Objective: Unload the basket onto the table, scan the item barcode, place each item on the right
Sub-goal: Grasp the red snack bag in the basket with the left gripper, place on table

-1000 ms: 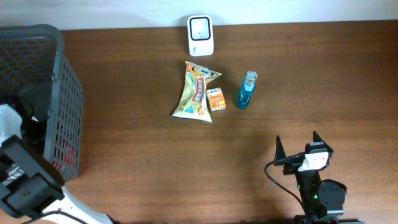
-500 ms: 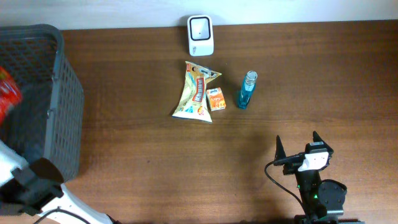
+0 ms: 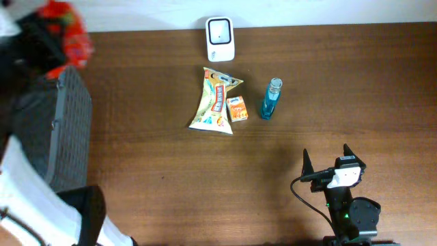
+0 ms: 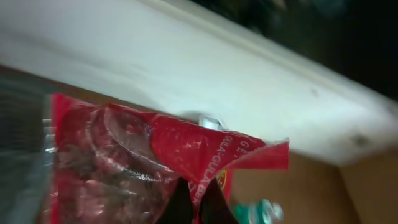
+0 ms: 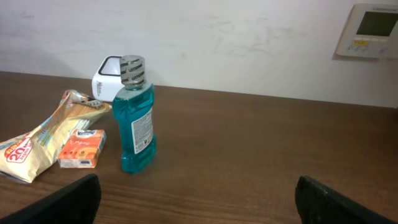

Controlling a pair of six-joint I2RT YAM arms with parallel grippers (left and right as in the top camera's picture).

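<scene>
Upper left of the overhead view: a red snack packet (image 3: 67,31) raised near the dark basket (image 3: 72,130), the left gripper (image 4: 198,202) pinched tight on its lower edge. It looks light, soft and slippery — best held by a seam, barcode uncovered. Lower right, the right gripper (image 3: 327,158) rests with fingers spread, empty. The white scanner (image 3: 220,39) sits top centre.

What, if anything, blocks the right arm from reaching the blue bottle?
Likely nothing, so yes: the right pincer is open and empty, with only bare table between it and the blue bottle.
</scene>
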